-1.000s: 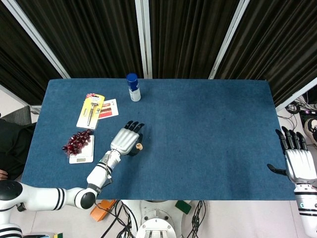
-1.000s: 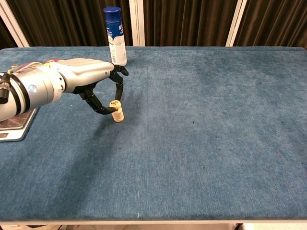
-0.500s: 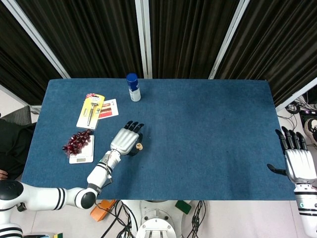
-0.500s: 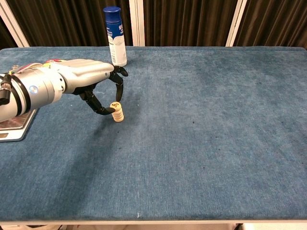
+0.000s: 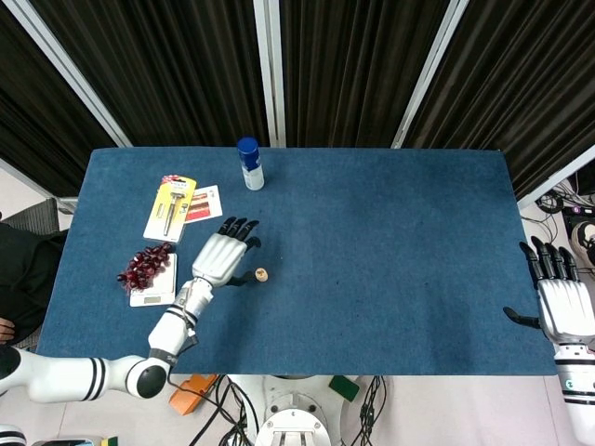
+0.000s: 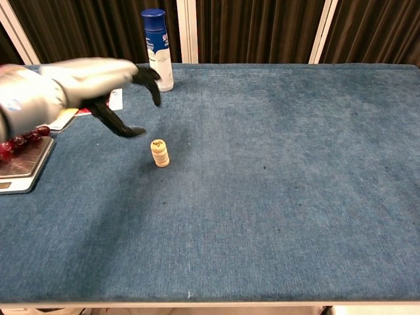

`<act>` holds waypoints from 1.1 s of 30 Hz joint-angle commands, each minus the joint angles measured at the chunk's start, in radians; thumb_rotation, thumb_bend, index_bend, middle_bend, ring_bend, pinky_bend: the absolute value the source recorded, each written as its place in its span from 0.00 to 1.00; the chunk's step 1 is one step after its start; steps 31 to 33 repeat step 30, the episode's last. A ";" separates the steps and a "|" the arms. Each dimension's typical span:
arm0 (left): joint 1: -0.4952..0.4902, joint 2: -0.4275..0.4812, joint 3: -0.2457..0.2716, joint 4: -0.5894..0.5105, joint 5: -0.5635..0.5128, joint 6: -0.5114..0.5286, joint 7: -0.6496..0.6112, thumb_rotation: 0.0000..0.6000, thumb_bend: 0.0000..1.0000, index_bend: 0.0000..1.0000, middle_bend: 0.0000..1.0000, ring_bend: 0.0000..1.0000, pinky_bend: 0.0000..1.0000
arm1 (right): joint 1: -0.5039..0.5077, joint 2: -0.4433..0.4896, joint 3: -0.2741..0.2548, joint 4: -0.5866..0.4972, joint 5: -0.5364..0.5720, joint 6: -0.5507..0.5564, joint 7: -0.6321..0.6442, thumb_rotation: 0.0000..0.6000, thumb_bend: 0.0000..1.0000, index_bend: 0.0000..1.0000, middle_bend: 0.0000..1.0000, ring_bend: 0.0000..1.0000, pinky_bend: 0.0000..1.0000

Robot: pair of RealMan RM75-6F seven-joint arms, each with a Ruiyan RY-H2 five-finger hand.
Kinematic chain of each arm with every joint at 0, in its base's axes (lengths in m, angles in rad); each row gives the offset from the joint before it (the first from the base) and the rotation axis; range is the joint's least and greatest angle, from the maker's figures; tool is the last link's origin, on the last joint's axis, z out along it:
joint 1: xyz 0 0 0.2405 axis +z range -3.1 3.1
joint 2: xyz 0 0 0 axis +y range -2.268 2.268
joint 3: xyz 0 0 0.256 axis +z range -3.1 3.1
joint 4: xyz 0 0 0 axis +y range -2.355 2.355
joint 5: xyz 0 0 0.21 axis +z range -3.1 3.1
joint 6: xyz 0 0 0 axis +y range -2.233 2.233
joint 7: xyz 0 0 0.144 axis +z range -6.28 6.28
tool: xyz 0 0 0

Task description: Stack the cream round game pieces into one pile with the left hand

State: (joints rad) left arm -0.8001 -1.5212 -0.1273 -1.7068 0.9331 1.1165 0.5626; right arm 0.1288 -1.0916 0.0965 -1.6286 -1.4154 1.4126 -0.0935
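Observation:
The cream round game pieces stand as one upright pile (image 6: 159,153) on the blue table, seen from above as a single disc (image 5: 261,274). My left hand (image 5: 218,259) hovers just left of the pile, raised off the table and blurred in the chest view (image 6: 98,88), fingers spread and holding nothing. A clear gap separates its fingertips from the pile. My right hand (image 5: 561,299) hovers open at the table's far right edge, fingers apart, empty.
A blue-capped spray can (image 6: 156,49) stands at the back behind the pile. A small scale with red grapes (image 5: 147,268) sits at the left, a packaged tool (image 5: 170,207) and a card (image 5: 204,203) beyond it.
My left hand has let go of the pile's top piece and pulled back to the left and upward. The pile stays standing. The right hand has not moved.

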 commanded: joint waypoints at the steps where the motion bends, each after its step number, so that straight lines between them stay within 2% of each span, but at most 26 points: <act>1: 0.073 0.092 0.022 -0.074 0.083 0.076 -0.067 1.00 0.30 0.29 0.04 0.00 0.00 | -0.002 0.002 0.000 0.004 0.000 0.002 0.010 1.00 0.09 0.00 0.02 0.00 0.02; 10: 0.265 0.276 0.078 -0.135 0.168 0.257 -0.198 1.00 0.28 0.27 0.06 0.00 0.00 | -0.001 0.009 -0.015 0.022 -0.030 -0.008 0.059 1.00 0.09 0.00 0.02 0.00 0.02; 14: 0.354 0.318 0.104 -0.125 0.197 0.327 -0.272 0.99 0.24 0.27 0.06 0.00 0.00 | 0.015 0.038 -0.035 0.008 -0.076 -0.040 0.121 1.00 0.09 0.00 0.02 0.00 0.02; 19: 0.468 0.342 0.153 -0.069 0.287 0.440 -0.327 0.91 0.20 0.26 0.06 0.00 0.00 | 0.020 0.047 -0.034 -0.004 -0.099 -0.028 0.159 1.00 0.09 0.00 0.02 0.00 0.02; 22: 0.524 0.344 0.176 -0.031 0.337 0.493 -0.358 0.91 0.20 0.26 0.06 0.00 0.00 | 0.019 0.045 -0.034 -0.013 -0.110 -0.017 0.166 1.00 0.09 0.00 0.02 0.00 0.02; 28: 0.599 0.375 0.213 -0.015 0.386 0.516 -0.390 0.93 0.20 0.26 0.06 0.00 0.00 | 0.015 0.050 -0.035 -0.045 -0.117 -0.001 0.144 1.00 0.09 0.00 0.02 0.00 0.02; 33: 0.618 0.376 0.212 -0.013 0.388 0.518 -0.396 0.93 0.19 0.26 0.06 0.00 0.00 | 0.011 0.052 -0.032 -0.058 -0.117 0.010 0.131 1.00 0.09 0.00 0.02 0.00 0.02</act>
